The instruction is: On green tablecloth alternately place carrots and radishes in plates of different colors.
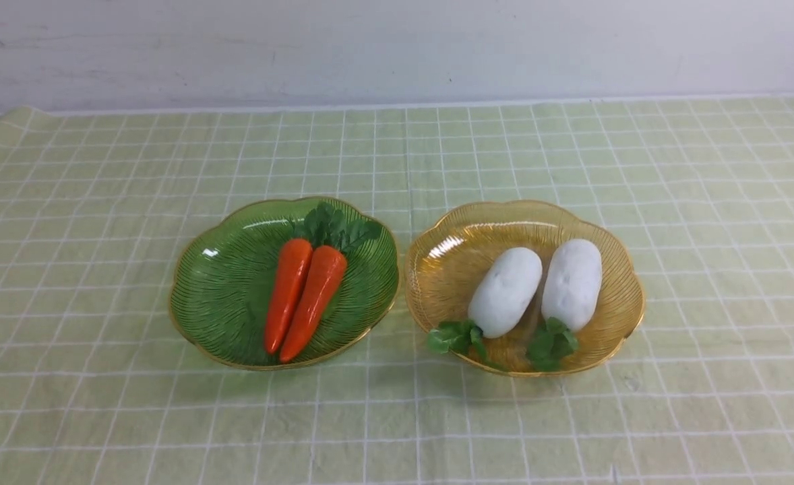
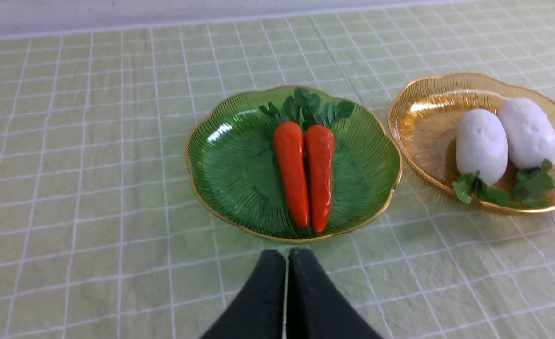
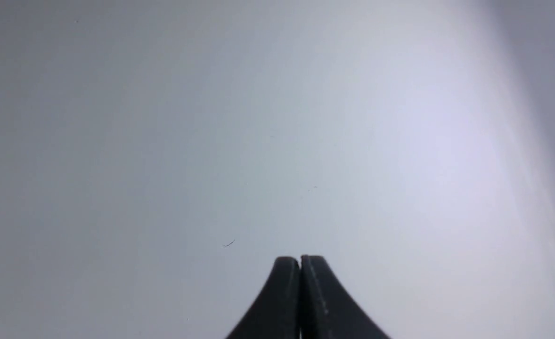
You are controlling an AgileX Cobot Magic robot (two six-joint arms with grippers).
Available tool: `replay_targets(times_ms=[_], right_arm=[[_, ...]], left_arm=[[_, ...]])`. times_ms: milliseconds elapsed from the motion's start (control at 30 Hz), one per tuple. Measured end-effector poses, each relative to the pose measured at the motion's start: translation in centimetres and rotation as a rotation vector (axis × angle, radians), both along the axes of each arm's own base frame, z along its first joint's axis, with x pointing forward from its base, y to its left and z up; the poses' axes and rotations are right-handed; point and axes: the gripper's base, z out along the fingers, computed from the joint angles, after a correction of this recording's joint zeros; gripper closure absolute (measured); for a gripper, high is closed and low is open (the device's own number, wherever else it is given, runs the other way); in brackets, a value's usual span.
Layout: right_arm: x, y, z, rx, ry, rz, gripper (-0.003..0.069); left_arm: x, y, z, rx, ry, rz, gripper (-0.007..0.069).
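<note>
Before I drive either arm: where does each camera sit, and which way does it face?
Front: between the arms, looking forward and down at green plate, amber plate and cloth; no arm shows.
Left wrist: on the left arm, facing the same plates; shut left gripper shows.
Right wrist: on the right arm, facing a pale, plain surface; shut right gripper shows.
Shared: front and left wrist both see plates, carrots and radishes.

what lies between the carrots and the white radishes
In the front view, between the carrots and the white radishes lie only bare parts and facing rims of the green plate and amber plate, with a narrow strip of tablecloth.
</note>
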Motion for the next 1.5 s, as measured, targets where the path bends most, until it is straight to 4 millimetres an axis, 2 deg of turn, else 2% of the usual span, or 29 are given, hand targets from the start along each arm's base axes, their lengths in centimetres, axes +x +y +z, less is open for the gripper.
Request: replay_targets(times_ms=[100,233,767,833,1000,1033,1067,1100,1133,1267,1500], right_arm=[[0.0,0.0,0.0,0.001,0.001,0.001,0.0673],[0.0,0.0,-0.1,0.004,0.002,0.002,0.0673],[0.0,0.0,-0.1,0.004,0.002,0.002,0.0673],[0.0,0.0,-0.1,0.004,0.002,0.002,0.0673],[0.0,0.0,-0.1,0.004,0.002,0.002,0.0673],[0.0,0.0,-0.1,0.004,0.002,0.002,0.0673],[0.0,0.0,-0.1,0.004,0.002,0.002,0.0673],[0.0,0.0,-0.1,0.004,0.002,0.002,0.0673],[0.0,0.0,-0.1,0.004,0.002,0.002,0.0673],[0.0,0.0,-0.1,0.004,0.001,0.001,0.0673],[0.0,0.0,-0.1,0.004,0.001,0.001,0.0673]], left_arm=[[-0.8,0.2,-1.4,-0.015,-0.074,0.006,0.0632],[-1.5,0.3,-2.4,-0.031,-0.155,0.011,0.0632],[-1.3,0.4,-3.0,-0.012,-0.16,0.019,0.0632],[-1.1,0.5,-3.8,0.001,-0.172,0.036,0.0632],[-0.1,0.9,-9.0,0.019,-0.186,0.13,0.0632],[-0.1,0.9,-9.2,0.02,-0.185,0.13,0.0632],[0.3,1.0,-11.2,0.036,-0.175,0.143,0.0632],[0.4,1.0,-11.8,0.048,-0.169,0.147,0.0632],[0.8,1.1,-14.5,0.082,-0.127,0.149,0.0632],[0.8,1.1,-16.1,0.107,-0.07,0.148,0.0632],[0.8,1.2,-16.1,0.111,-0.069,0.15,0.0632]])
